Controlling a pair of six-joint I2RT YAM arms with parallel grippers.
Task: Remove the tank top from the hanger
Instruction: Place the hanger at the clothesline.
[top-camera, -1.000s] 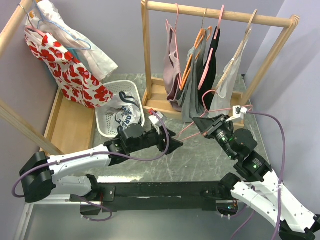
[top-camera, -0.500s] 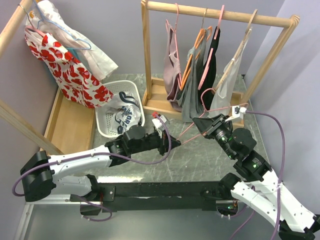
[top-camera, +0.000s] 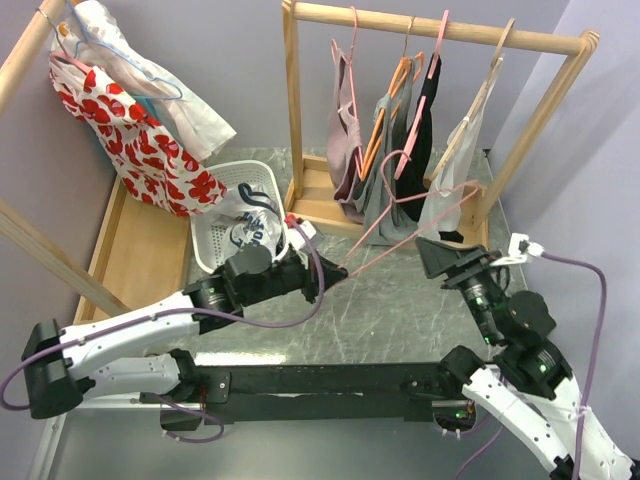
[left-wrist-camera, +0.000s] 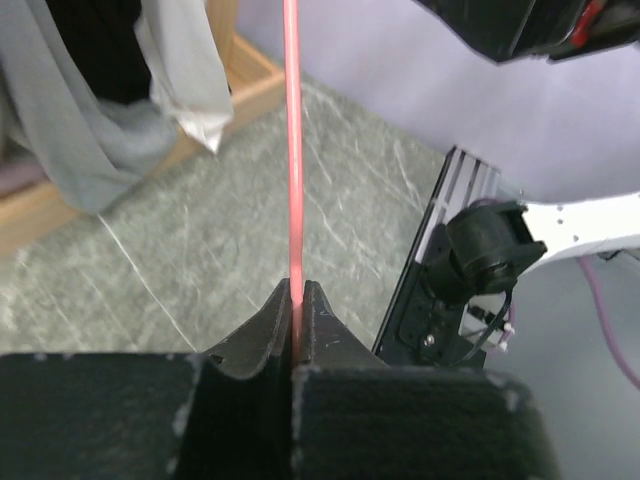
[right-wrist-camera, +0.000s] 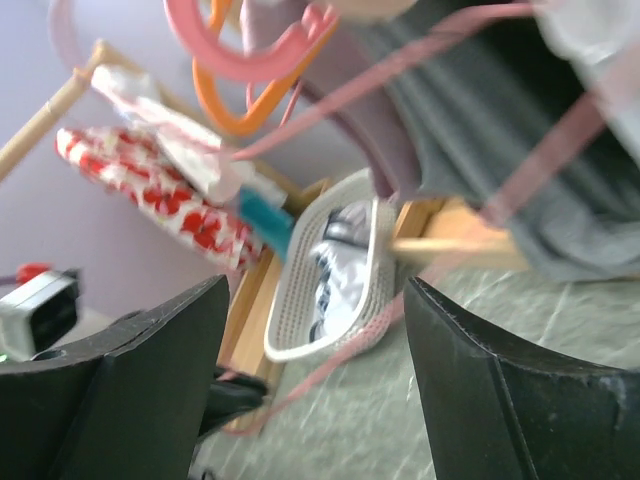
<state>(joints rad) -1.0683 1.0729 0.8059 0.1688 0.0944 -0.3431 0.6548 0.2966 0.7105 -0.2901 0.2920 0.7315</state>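
Top external shows marbled grey table (top-camera: 400, 300), lilac walls (top-camera: 220, 50).

Robot lab rig, laundry mock-up: stone-look worktop (top-camera: 400, 300), plain lilac walls (top-camera: 230, 70), wooden clothes rack (top-camera: 430, 27) hung with garments, white laundry basket (top-camera: 212, 250), robot arms (top-camera: 130, 335) on black rail (top-camera: 320, 380).

Blurred, unreadable lettering on garment (top-camera: 250, 230) in basket (top-camera: 206, 252)
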